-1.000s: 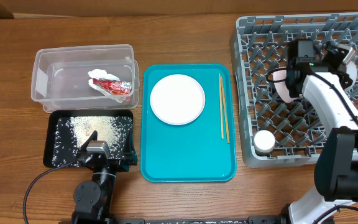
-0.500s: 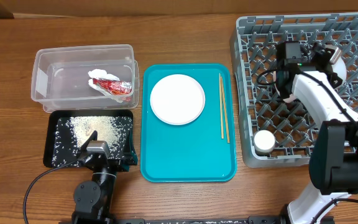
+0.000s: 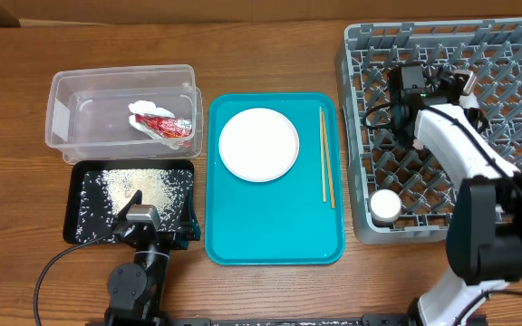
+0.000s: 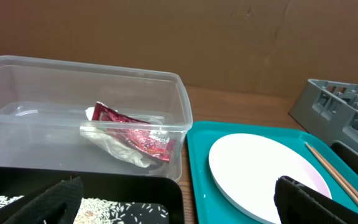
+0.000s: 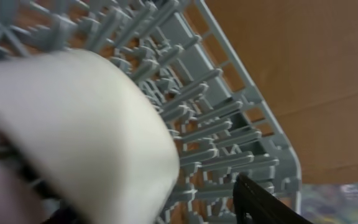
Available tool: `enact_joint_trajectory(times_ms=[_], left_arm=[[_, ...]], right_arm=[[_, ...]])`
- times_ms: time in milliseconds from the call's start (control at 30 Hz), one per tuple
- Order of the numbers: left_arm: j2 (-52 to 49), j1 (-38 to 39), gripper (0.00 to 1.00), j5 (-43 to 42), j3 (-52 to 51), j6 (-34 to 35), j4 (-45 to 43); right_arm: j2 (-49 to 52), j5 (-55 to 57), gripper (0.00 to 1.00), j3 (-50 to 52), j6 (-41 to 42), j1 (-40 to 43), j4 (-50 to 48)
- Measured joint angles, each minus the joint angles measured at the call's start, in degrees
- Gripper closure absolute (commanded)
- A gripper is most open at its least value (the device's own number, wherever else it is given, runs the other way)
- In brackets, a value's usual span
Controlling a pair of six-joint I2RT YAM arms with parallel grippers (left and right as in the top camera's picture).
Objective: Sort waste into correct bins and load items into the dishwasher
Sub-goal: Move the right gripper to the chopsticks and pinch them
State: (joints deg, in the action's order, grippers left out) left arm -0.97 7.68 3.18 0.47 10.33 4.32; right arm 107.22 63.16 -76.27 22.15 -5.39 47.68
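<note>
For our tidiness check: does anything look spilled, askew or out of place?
Nothing stands out. The wrapper lies in the clear tub, rice within the black tray, plate and chopsticks flat on the teal tray.

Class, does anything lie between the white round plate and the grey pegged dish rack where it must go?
Yes: the thin wooden chopsticks lie on the teal tray between the plate and the rack.

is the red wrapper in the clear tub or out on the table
In. The overhead and left wrist views show the wrapper lying inside the clear tub.
</note>
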Motion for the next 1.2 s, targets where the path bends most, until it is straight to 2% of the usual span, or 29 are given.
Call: enact_joint_trajectory(times_ms=[333, 467, 600, 700, 900, 1100, 1200], left_arm=[[0.0, 0.0, 0.0, 0.0, 0.0, 0.0, 0.0], [0.0, 0.0, 0.0, 0.0, 0.0, 0.0, 0.0], [0.0, 0.0, 0.0, 0.0, 0.0, 0.0, 0.0], [0.0, 0.0, 0.0, 0.0, 0.0, 0.0, 0.0], [0.0, 0.0, 0.0, 0.0, 0.0, 0.0, 0.0], [0.0, 0.0, 0.0, 0.0, 0.0, 0.0, 0.0], [0.0, 0.0, 0.0, 0.0, 0.0, 0.0, 0.0]], right_arm=[[-17.64, -14.12, 0.41, -1.88, -0.11, -8.79, 3.3], [-19.19, -29.05, 0.44, -2.08, -0.11, -12.52, 6.03], [-17.77, -48.57, 0.46, -1.36, -0.11, -17.29, 6.23], [-16.11, -56.28, 0.45, 0.26, -0.09, -21.51, 5.55], [-9.14, -55.84, 0.49, 2.16, 0.92, -28.06, 4.74], [-0.42, -52.59, 0.61, 2.64, 2.19, -27.21, 1.84], [2.67, -52.04, 0.63, 2.75, 2.58, -26.88, 0.63]])
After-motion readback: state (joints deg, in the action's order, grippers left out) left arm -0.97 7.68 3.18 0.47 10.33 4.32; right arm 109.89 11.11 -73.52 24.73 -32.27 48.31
